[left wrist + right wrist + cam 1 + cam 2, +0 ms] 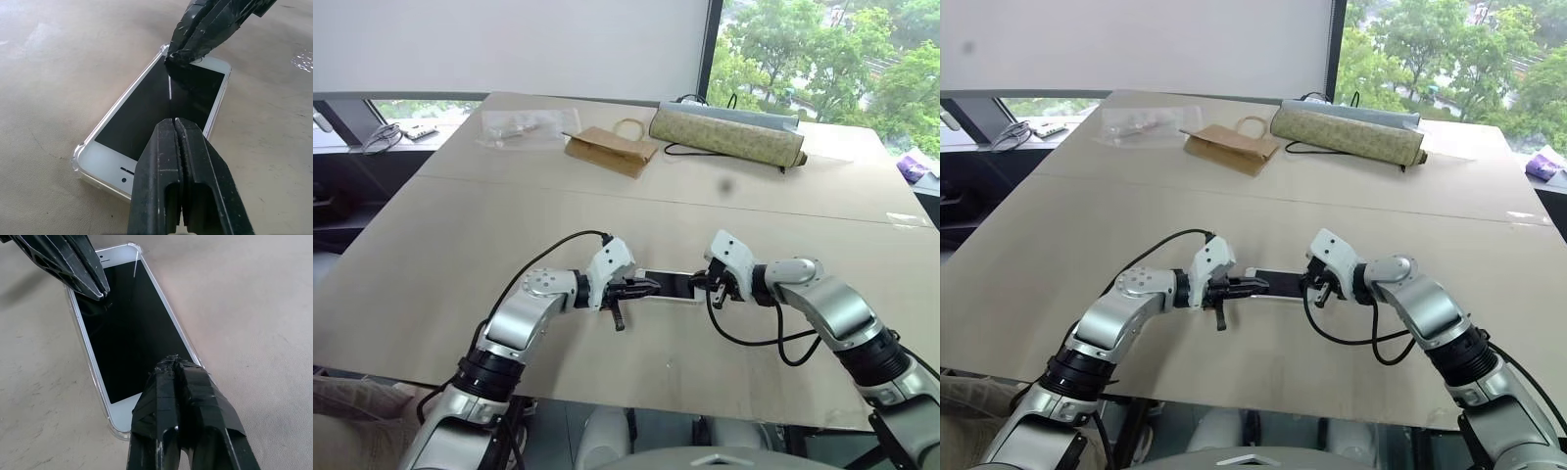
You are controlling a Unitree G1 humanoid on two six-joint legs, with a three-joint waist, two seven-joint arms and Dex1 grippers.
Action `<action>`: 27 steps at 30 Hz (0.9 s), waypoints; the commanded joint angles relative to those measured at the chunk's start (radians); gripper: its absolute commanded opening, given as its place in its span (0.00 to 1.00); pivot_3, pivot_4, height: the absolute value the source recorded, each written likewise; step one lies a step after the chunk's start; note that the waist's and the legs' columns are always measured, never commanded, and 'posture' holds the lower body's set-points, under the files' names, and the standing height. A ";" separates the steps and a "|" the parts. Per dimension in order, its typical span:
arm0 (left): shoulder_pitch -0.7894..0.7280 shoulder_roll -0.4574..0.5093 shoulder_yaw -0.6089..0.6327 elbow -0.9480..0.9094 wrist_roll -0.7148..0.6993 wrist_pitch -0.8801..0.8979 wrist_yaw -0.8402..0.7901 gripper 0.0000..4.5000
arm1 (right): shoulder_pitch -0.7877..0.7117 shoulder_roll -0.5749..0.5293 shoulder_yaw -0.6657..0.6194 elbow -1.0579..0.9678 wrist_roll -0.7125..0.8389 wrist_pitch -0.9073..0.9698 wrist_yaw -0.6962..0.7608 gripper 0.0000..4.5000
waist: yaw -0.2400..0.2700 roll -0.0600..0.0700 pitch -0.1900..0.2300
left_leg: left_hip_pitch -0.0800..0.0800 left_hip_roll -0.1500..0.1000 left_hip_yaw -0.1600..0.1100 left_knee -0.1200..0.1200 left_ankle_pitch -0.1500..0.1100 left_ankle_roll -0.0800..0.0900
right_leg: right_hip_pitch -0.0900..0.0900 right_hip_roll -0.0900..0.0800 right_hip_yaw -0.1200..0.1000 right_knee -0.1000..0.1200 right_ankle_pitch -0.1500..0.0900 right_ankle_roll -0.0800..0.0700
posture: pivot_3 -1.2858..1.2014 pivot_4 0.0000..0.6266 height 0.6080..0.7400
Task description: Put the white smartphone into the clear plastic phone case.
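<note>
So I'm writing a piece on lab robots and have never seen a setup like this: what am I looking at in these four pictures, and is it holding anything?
It is a humanoid robot with two arms, each ending in a two-fingered black gripper. The two wide pictures come from a stereo camera in its head, looking down over the arms. The two close-ups come from cameras on its wrists, looking along each gripper's fingers.

On the table lies the white smartphone, screen up, sitting in the clear plastic phone case, whose rim shows around its edges. The left gripper and the right gripper are both shut, each with its tips over one end of the phone; neither grips it.

At the far end lie a brown paper bag, a rolled mat and a clear plastic bag.
</note>
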 commanded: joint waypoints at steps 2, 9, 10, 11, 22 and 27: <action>0.009 -0.001 -0.012 -0.001 0.016 0.004 0.007 0.01 | 0.075 -0.011 0.088 0.128 -0.053 0.067 -0.010 0.00 | 0.000 0.000 0.000 | 0.000 0.000 0.000 0.000 0.000 0.000 | 0.000 -0.002 0.000 0.000 0.000 0.000 | 0.52 0.24 1.00; 0.010 -0.001 -0.011 0.010 0.021 -0.002 0.009 0.01 | 0.130 -0.028 -0.111 -0.068 0.045 -0.069 0.021 0.00 | 0.006 0.003 0.003 | -0.002 0.000 -0.001 -0.003 0.000 0.000 | -0.001 -0.005 -0.001 -0.003 0.000 -0.001 | 0.52 0.24 1.00; 0.010 -0.001 -0.011 0.012 0.021 -0.002 0.009 0.01 | 0.140 -0.038 -0.126 -0.095 0.057 -0.071 0.032 0.00 | 0.007 0.007 0.008 | -0.003 0.000 0.000 -0.003 0.000 0.000 | -0.002 -0.005 -0.001 -0.004 0.000 -0.001 | 0.52 0.24 1.00; 0.009 -0.002 -0.011 0.013 0.022 -0.003 0.009 0.01 | 0.151 -0.041 -0.152 -0.126 0.087 -0.053 0.040 0.00 | 0.007 0.010 0.010 | -0.004 -0.001 0.000 -0.004 0.000 0.001 | -0.003 -0.006 -0.001 -0.005 0.000 -0.001 | 0.52 0.24 1.00; -0.004 0.000 -0.015 0.037 0.026 -0.017 -0.002 0.01 | 0.164 -0.121 -0.067 -0.158 0.041 0.011 0.020 0.00 | 0.005 0.014 0.014 | -0.016 -0.005 -0.001 -0.010 0.000 0.001 | -0.013 0.002 -0.002 -0.010 0.000 0.000 | 0.52 0.24 1.00; -0.006 0.002 -0.014 0.055 0.029 -0.031 -0.005 0.01 | 0.136 -0.139 0.022 -0.128 -0.040 -0.043 0.029 0.00 | 0.004 0.011 0.012 | -0.015 -0.004 -0.001 -0.009 0.000 0.001 | -0.013 0.005 -0.002 -0.010 0.000 0.000 | 0.52 0.24 1.00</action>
